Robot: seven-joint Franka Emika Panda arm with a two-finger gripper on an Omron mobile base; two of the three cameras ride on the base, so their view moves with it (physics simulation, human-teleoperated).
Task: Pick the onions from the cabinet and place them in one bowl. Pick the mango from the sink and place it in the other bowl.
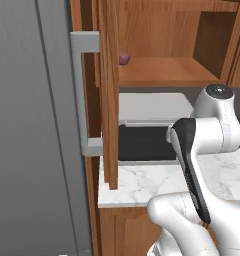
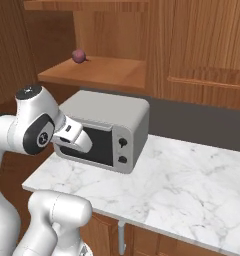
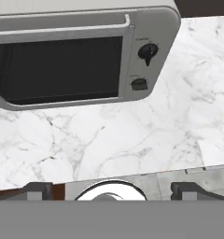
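Observation:
The cabinet (image 1: pixel 109 95) of reddish-brown wood stands open, its door edge-on with a grey bar handle (image 1: pixel 84 95). A reddish-purple onion (image 1: pixel 124 58) lies on the cabinet's lower shelf (image 2: pixel 97 72), near its left back corner; this onion (image 2: pixel 79 55) sits well above the arm. My gripper (image 3: pixel 115 190) is open with nothing between its fingertips (image 3: pixel 37 189), and hangs just short of the marble counter in front of a grey oven, far below the shelf. The mango, the sink and both bowls are out of view.
A grey countertop oven (image 3: pixel 86 56) with a dark glass door and two knobs stands on the white marble counter (image 2: pixel 192 185) under the open shelf. A tall grey panel (image 1: pixel 27 150) is at the left. Closed wooden cabinets (image 2: pixel 207 50) hang to the right.

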